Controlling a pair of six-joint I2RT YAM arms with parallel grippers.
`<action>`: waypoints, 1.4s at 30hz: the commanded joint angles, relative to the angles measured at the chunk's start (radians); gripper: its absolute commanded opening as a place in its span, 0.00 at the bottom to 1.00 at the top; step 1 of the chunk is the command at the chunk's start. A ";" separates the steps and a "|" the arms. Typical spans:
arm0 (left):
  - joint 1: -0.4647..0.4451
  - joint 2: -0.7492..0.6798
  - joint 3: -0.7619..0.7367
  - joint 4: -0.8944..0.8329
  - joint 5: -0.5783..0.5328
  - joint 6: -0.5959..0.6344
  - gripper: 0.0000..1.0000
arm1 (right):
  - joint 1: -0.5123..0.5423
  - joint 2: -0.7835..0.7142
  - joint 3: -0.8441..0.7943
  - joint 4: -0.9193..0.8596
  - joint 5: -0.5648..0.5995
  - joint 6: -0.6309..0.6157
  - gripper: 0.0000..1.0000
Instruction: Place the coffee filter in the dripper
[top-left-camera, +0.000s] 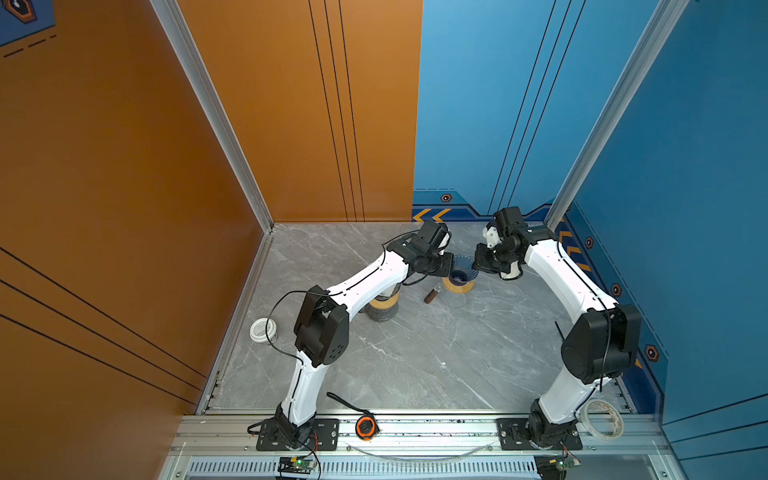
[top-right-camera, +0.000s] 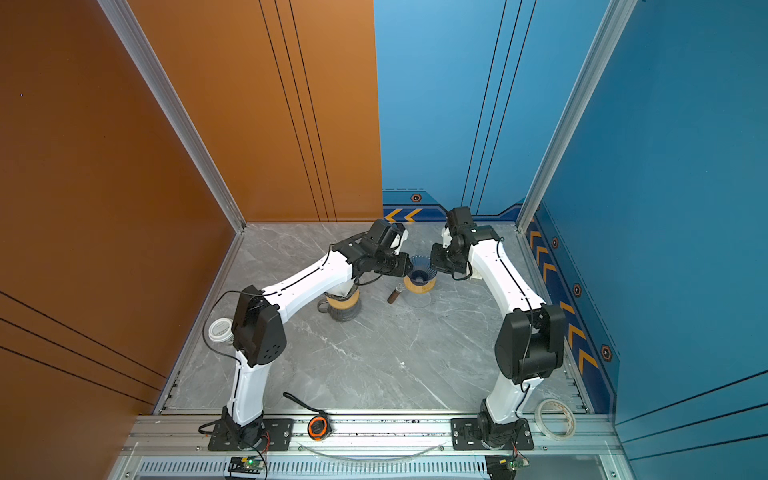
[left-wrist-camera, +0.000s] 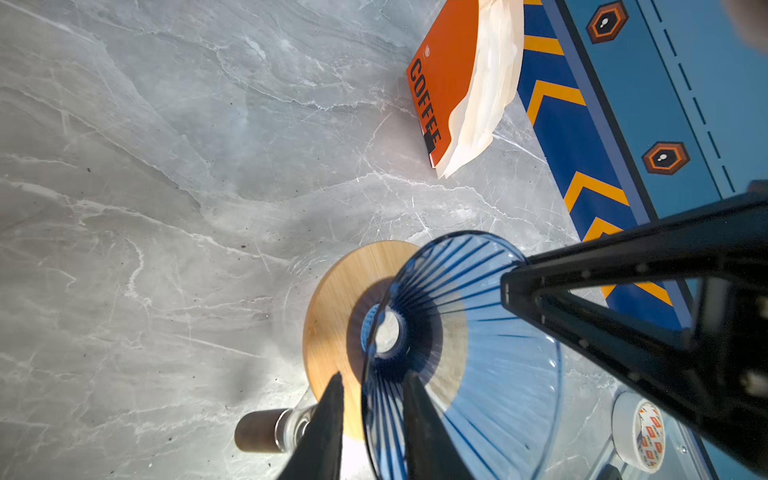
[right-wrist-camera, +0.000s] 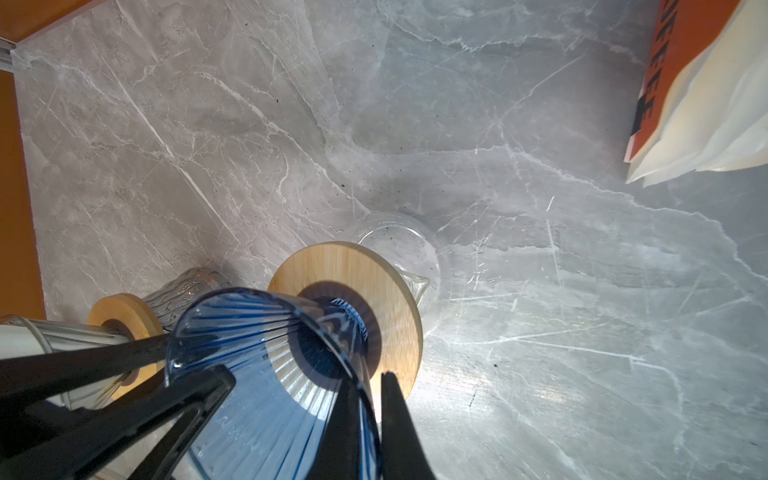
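Coffee filters (left-wrist-camera: 486, 83) lie untouched, spilling from the orange packet (left-wrist-camera: 444, 83) at the edge of the tabletop (left-wrist-camera: 166, 208) under the chevron wall (left-wrist-camera: 552, 124). My right gripper (right-wrist-camera: 368, 380) is pinched on the dripper (left-wrist-camera: 478, 324) rim, left gripper (left-wrist-camera: 374, 376) narrowly apart astride it, presumably steadying the cone on its carafe (right-wrist-camera: 395, 241).

The dripper (left-wrist-camera: 498, 365) is a translucent blue ribbed cone, upright, mouth up, seated on its round wooden collar (left-wrist-camera: 332, 299) over a glass carafe (right-wrist-camera: 395, 241) (seen in both top views (top-left-camera: 461, 266) (top-right-camera: 420, 266)). Cream paper filters (left-wrist-camera: 490, 83) fan out of an orange packet (left-wrist-camera: 444, 75) standing upright on the tabletop (left-wrist-camera: 166, 208), well apart.
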 joint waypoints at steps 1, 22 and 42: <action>0.014 0.015 0.020 -0.021 0.016 0.000 0.22 | 0.000 0.020 0.006 0.006 -0.001 0.009 0.08; 0.028 0.037 0.005 -0.021 0.068 -0.008 0.16 | 0.002 0.040 -0.010 0.006 0.001 0.011 0.04; 0.029 0.038 -0.012 -0.022 0.087 -0.006 0.08 | 0.002 0.014 -0.074 0.049 0.005 0.030 0.03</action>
